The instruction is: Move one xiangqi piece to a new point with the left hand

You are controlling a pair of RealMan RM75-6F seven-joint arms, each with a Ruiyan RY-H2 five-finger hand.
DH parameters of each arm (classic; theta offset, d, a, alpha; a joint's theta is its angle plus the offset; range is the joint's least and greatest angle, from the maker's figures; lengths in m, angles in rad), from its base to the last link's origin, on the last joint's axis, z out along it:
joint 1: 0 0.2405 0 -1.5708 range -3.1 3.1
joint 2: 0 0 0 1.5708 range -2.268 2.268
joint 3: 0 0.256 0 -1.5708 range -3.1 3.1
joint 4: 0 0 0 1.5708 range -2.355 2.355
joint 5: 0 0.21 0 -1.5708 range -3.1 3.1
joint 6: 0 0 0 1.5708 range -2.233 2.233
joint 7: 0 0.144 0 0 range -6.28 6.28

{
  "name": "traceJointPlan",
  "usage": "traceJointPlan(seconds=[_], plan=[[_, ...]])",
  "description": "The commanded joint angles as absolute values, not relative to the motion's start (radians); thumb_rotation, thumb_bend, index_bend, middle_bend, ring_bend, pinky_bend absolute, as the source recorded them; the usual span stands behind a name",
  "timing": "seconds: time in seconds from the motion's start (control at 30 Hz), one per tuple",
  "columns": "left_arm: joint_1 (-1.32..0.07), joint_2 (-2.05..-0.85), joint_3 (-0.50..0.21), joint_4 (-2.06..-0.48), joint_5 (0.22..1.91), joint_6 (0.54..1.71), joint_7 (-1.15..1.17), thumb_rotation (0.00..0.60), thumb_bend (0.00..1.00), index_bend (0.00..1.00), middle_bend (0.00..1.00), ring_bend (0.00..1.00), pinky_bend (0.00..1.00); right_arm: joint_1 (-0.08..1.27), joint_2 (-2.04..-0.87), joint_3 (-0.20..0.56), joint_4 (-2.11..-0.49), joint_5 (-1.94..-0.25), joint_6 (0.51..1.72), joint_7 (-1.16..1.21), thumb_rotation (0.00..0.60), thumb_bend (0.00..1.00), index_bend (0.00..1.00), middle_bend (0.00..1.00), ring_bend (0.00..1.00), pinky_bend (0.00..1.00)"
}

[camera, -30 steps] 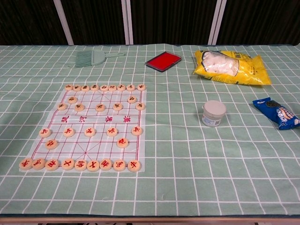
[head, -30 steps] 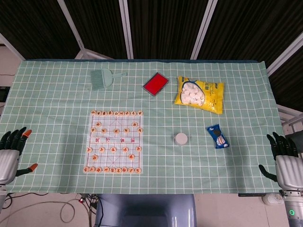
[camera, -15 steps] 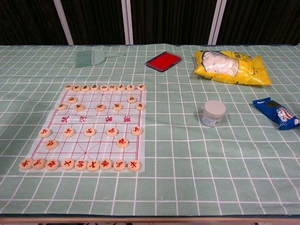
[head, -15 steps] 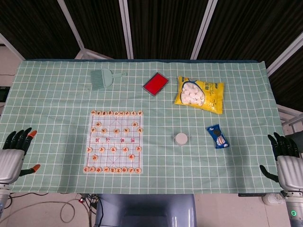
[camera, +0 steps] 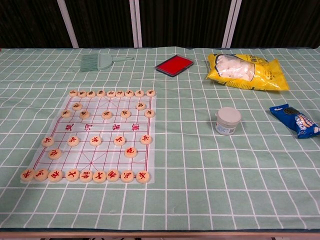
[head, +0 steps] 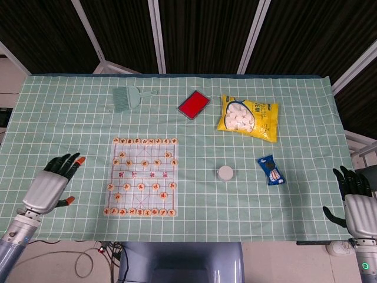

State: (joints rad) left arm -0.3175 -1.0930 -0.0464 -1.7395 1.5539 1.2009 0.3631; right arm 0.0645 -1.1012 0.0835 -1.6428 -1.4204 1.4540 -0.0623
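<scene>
A xiangqi board (head: 143, 175) (camera: 95, 134) lies on the green checked cloth, left of centre, with several round wooden pieces (head: 156, 186) (camera: 130, 152) bearing red characters set along its rows. My left hand (head: 52, 184) hovers over the cloth left of the board, fingers spread and holding nothing; it shows only in the head view. My right hand (head: 354, 203) hovers open at the table's near right corner, far from the board.
A green hand brush (head: 129, 97) (camera: 100, 62), a red stamp pad (head: 194, 104) (camera: 174, 65) and a yellow snack bag (head: 247, 118) (camera: 247, 71) lie behind the board. A white jar (head: 225, 173) (camera: 228, 120) and a blue snack packet (head: 271, 170) (camera: 297, 120) sit to its right.
My left hand has swung in from the table's left edge toward the board. The right hand and the pieces have not moved.
</scene>
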Motion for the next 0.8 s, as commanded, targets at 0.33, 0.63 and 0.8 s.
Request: traceJointPlan(seconds=[0.33, 0.63, 0.8], plan=[[-0.461, -1.15, -0.031, -1.771, 1.493, 0.963, 0.48, 0.6, 0.07, 0.44, 1.0, 0.97, 0.96, 0.065, -1.097, 0.085, -1.648, -1.412, 1.446, -0.049, 0.6, 0.27, 0.0, 0.0, 0.0, 0.0], [-0.511, -1.185, -0.023, -1.733, 1.441, 0.905, 0.544, 0.6, 0.11, 0.47, 1.0, 1.0, 1.0, 0.066, -1.093, 0.086, -1.652, -1.406, 1.439, -0.034, 0.6, 0.27, 0.0, 0.0, 0.0, 0.0], [-0.542, -1.219, -0.019, -1.679, 1.456, 0.889, 0.547, 0.6, 0.12, 0.47, 1.0, 1.0, 1.0, 0.066, -1.091, 0.086, -1.653, -1.406, 1.437, -0.029, 0.6, 0.27, 0.0, 0.0, 0.0, 0.0]])
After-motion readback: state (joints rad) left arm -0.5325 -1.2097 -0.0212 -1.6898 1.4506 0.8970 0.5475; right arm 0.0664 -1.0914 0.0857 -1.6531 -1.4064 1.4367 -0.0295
